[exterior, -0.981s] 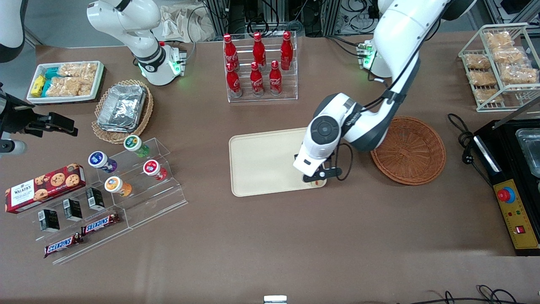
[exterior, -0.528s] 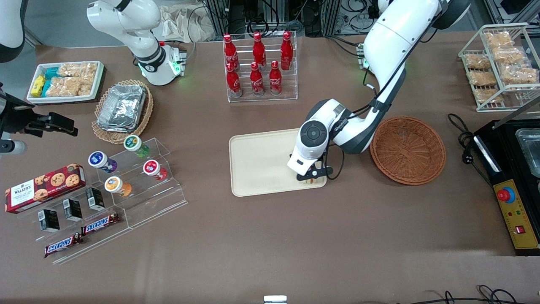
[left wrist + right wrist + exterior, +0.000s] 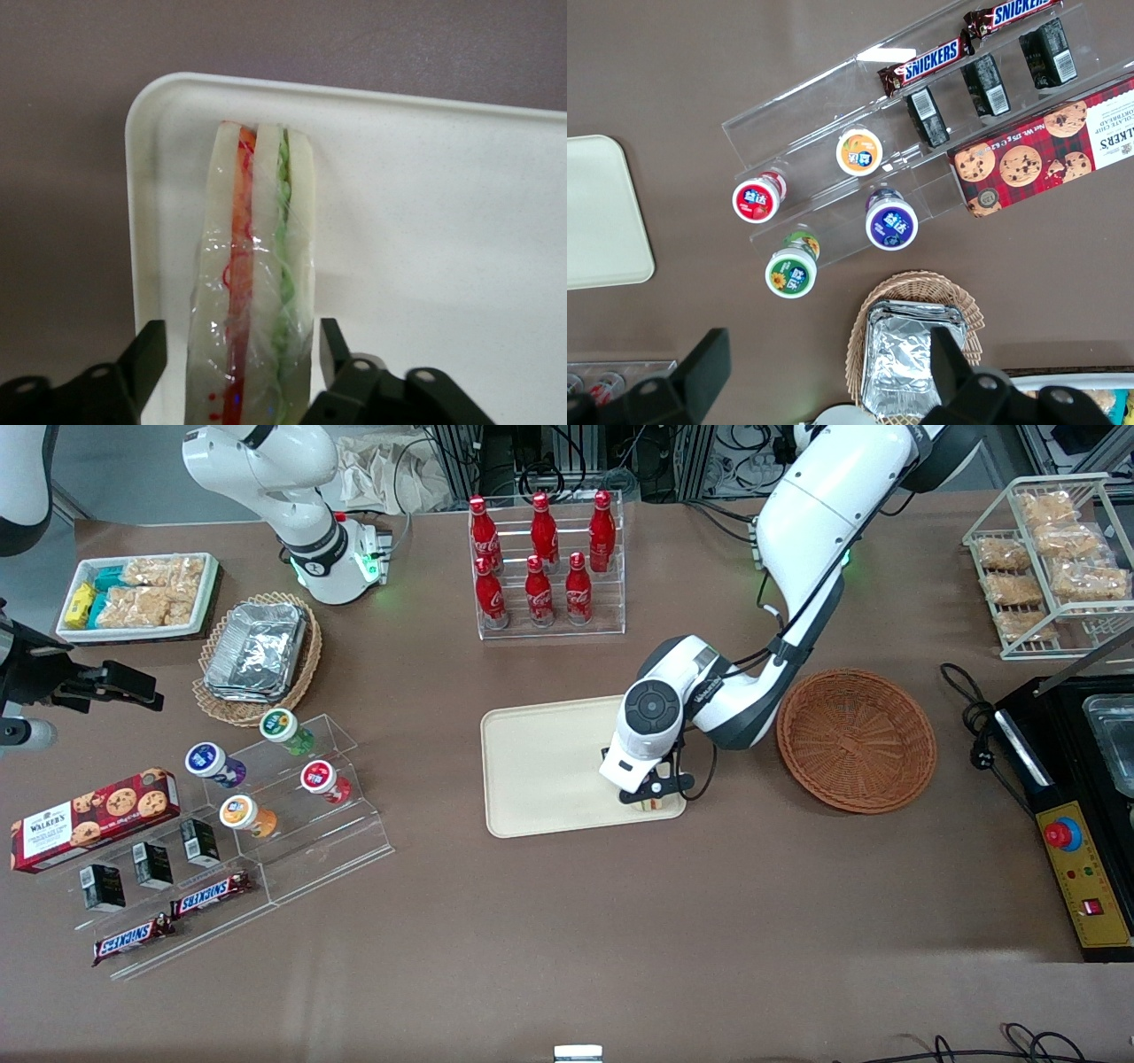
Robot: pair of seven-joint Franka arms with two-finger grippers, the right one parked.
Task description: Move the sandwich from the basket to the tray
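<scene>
The wrapped sandwich (image 3: 257, 266), white bread with red, orange and green layers, stands on edge on the cream tray (image 3: 443, 221), near one corner. My left gripper (image 3: 241, 336) straddles it with its fingers (image 3: 149, 350) open and a narrow gap on each side. In the front view the gripper (image 3: 651, 795) is low over the tray's (image 3: 540, 771) corner that lies nearest the front camera and the basket. Only a sliver of the sandwich (image 3: 654, 805) shows under it. The reddish-brown basket (image 3: 857, 740) sits beside the tray toward the working arm's end, with nothing in it.
A clear rack of red cola bottles (image 3: 542, 567) stands farther from the front camera than the tray. A black appliance (image 3: 1076, 797) and a wire rack of bagged snacks (image 3: 1050, 562) are at the working arm's end. Acrylic steps with cups (image 3: 266, 797) and a tan basket of foil containers (image 3: 257, 655) are toward the parked arm's end.
The gripper has moved a little further over the tray, toward the parked arm's end, with the sandwich between its fingers. The basket and tray have not moved.
</scene>
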